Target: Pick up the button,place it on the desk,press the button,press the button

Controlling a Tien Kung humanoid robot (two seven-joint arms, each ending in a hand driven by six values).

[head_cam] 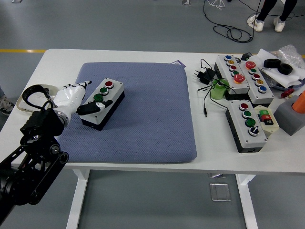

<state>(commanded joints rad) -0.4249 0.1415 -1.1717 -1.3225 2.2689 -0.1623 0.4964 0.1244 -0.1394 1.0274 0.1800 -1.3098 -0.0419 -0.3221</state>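
I'm seeing my left hand (pixel 78 98) with white fingers open beside the grey button box (pixel 102 103), box lying on the dimpled blue mat (pixel 143 129) at left, no lettering I can read, more button boxes (pixel 245 98) sitting far right.

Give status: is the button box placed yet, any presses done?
Placed: the button box sits flat on the blue mat. In hand: the left hand is at its left side, thumb on its top face. Left: presses; none can be confirmed from this frame.
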